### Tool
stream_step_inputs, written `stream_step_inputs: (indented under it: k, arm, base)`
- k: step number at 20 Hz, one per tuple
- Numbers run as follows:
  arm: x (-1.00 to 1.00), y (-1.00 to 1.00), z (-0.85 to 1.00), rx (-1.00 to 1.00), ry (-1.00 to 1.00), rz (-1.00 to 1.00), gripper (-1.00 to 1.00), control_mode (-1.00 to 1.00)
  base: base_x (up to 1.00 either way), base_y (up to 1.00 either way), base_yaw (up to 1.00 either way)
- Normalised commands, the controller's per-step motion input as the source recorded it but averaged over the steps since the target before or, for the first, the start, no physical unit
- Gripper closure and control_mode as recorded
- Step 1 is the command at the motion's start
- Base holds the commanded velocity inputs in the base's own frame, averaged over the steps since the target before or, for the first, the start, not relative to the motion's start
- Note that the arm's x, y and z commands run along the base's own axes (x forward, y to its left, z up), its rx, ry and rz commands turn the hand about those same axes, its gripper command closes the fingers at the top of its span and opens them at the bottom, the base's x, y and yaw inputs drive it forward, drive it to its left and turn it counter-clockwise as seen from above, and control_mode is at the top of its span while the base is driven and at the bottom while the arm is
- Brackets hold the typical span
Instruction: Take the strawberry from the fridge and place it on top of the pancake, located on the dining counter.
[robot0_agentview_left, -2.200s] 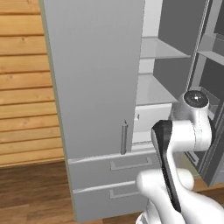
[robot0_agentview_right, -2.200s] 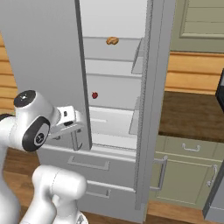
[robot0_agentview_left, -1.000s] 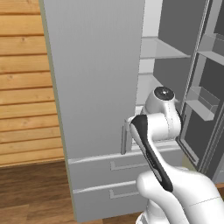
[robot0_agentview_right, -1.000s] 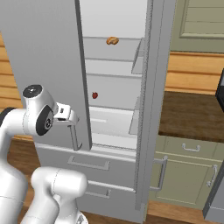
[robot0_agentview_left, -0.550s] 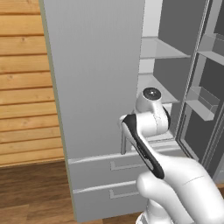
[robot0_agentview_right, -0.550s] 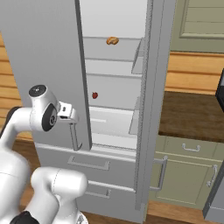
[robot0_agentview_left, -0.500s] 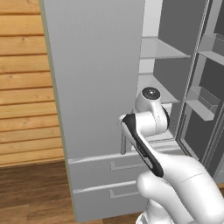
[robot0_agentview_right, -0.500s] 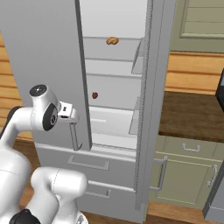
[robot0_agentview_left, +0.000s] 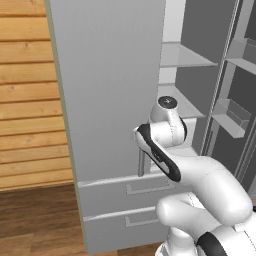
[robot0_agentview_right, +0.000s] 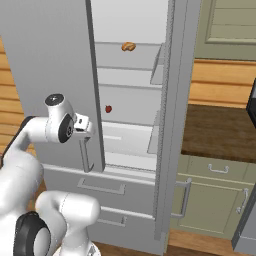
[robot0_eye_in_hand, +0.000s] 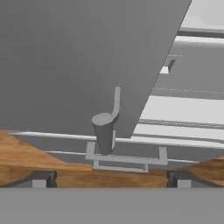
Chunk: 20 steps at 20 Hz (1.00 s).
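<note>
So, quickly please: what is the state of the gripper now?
Gripper: open, holding nothing; its fingertips stand wide apart, facing the fridge door handle.

Fridge (robot0_agentview_left: 110, 75): smooth, matt light-grey door panel; bar handle (robot0_eye_in_hand: 105, 131) looks like matt metal. Wall (robot0_agentview_left: 25, 100), at 9 o'clock: horizontal wooden planks, satin finish.

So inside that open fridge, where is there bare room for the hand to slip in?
In the fridge, the shelf holding the strawberry is bare to its right, up to the door bins. The shelf below looks bare too. The top shelf has an orange-brown food item. It is tightest at the left door's handle, where the gripper sits.
</note>
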Motion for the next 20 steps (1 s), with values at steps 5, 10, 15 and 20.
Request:
stream_step_inputs:
  k: [5, 10, 15, 20]
  arm:
    - [0.29, 0.0, -0.06, 0.05, 0.0, 0.0, -1.0, -1.0]
    - [0.17, 0.0, -0.25, 0.03, 0.0, -0.01, -1.0, -1.0]
    - [0.17, 0.0, -0.37, 0.0, 0.0, -0.01, -1.0, -1.0]
    - [0.27, 0.02, -0.21, 0.0, 0.0, -0.02, -1.0, -1.0]
  base:
    - [0.0, 0.0, 0.0]
    - [0.0, 0.0, 0.0]
    - [0.0, 0.0, 0.0]
    - [0.0, 0.0, 0.0]
